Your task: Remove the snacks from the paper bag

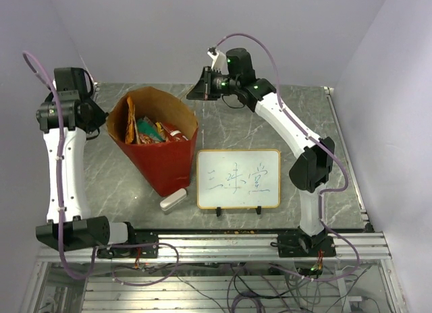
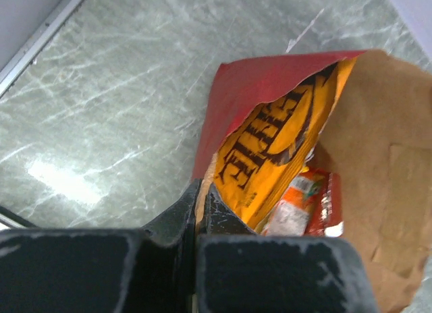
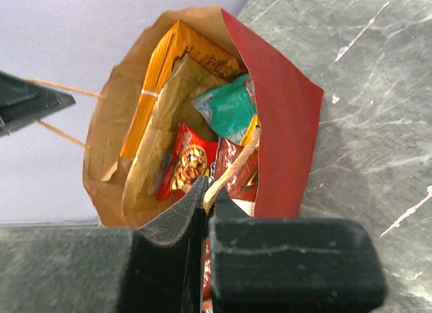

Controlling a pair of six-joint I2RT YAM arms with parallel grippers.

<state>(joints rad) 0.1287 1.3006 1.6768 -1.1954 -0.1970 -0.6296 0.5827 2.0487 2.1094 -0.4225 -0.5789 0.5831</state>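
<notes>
The red paper bag point(image 1: 165, 158) is upright with its brown mouth open upward. Inside it I see a large flat orange snack bag point(image 2: 277, 144), a teal packet point(image 3: 229, 107), a red packet point(image 3: 189, 161) and a dark red one point(image 3: 241, 175). My left gripper point(image 1: 101, 121) is at the bag's left rim, shut on a thin tan handle. My right gripper point(image 1: 194, 92) is at the right rim, shut on a thin tan handle point(image 3: 235, 166) of the bag. The bag's other handle point(image 3: 64, 90) is in my left gripper.
A framed whiteboard point(image 1: 237, 178) with writing stands right of the bag near the front. A small white eraser block point(image 1: 173, 200) lies by the bag's closed end. The grey marble table point(image 1: 304, 117) ends in a metal rail at the right.
</notes>
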